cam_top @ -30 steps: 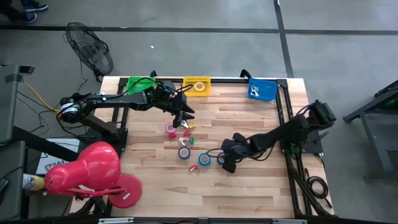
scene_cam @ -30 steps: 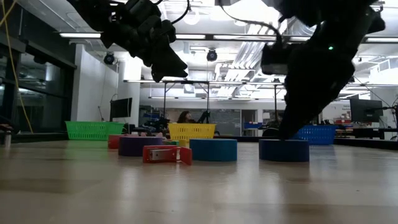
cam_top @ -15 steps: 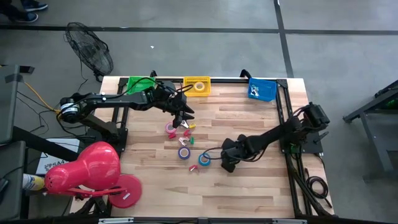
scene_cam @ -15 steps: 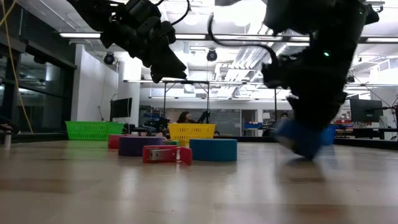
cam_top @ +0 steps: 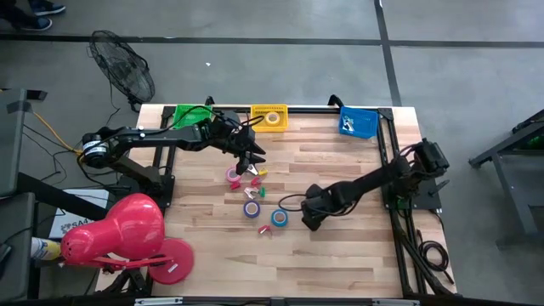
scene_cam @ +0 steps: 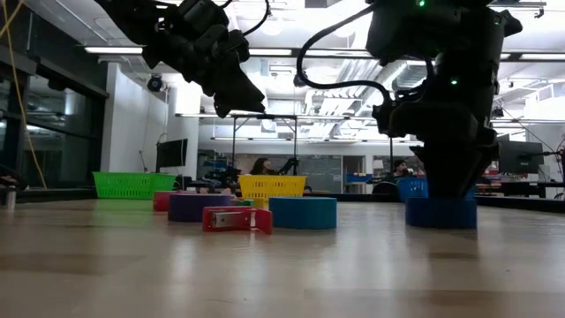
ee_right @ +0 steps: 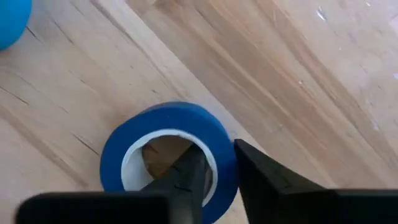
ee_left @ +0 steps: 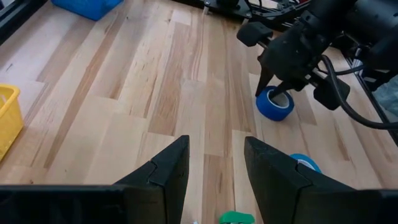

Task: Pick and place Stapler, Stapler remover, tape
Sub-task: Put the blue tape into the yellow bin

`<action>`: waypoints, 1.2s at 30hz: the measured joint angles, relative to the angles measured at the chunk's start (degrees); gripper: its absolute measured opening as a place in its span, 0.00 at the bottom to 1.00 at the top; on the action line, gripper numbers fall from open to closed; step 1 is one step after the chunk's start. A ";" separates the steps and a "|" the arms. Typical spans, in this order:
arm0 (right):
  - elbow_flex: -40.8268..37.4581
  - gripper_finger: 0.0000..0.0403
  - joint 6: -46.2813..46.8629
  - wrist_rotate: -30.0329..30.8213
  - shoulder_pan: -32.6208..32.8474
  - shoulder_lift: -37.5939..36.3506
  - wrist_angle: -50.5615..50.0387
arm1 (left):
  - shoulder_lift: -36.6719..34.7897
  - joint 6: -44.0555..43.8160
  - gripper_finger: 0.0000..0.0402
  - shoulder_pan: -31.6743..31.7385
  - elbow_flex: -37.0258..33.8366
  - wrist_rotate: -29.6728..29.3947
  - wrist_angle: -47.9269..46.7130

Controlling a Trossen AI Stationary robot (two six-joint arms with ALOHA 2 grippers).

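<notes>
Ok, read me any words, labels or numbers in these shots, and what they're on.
None can be read.
White box beside the table: red lettering, partly hidden, too small to read.
Blue basket: white patch, unreadable.
Blue tape roll: no print shows.

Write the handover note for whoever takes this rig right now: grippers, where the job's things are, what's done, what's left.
Right gripper: shut on the wall of the dark blue tape roll, one finger inside the core, one outside; roll sits on the table.
Left gripper: open, empty, raised above the cluster of small items.
On the table: light blue roll, purple-blue roll, pink-red roll, small red, green and yellow pieces among them.
Baskets at the far edge: green, yellow, blue. Something pale lies in the yellow and blue ones.
Left: lift and place the gripped roll, then the others. Stapler and remover not identifiable here.
</notes>
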 joint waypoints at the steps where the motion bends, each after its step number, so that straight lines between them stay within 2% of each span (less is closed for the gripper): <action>1: 0.00 0.12 0.00 -0.30 -0.20 -0.02 0.22 | 0.00 0.00 0.38 0.00 0.00 0.02 -0.02; 3: 0.00 0.08 -0.01 -0.98 -0.58 -0.07 0.52 | 0.00 0.00 0.38 0.00 0.00 0.03 -0.02; 10: 0.00 0.08 -0.02 0.36 -1.55 -2.55 3.54 | 0.00 -0.01 0.38 0.00 0.00 0.53 0.00; 18: 0.00 0.08 -3.98 11.88 -3.24 -10.78 8.88 | 0.02 -0.09 0.38 0.00 0.00 2.20 0.34; 24: 0.00 0.08 -14.64 19.49 -5.71 -15.88 17.46 | 0.04 -1.54 0.38 -0.02 0.00 6.17 5.50; 30: 0.00 0.08 -32.94 20.63 -8.58 -17.07 33.83 | 0.04 -2.87 0.38 -0.07 0.00 11.56 14.58; 36: 0.00 0.08 -40.89 22.83 -11.24 -17.07 44.13 | 0.04 -4.56 0.38 -0.07 0.01 15.50 20.31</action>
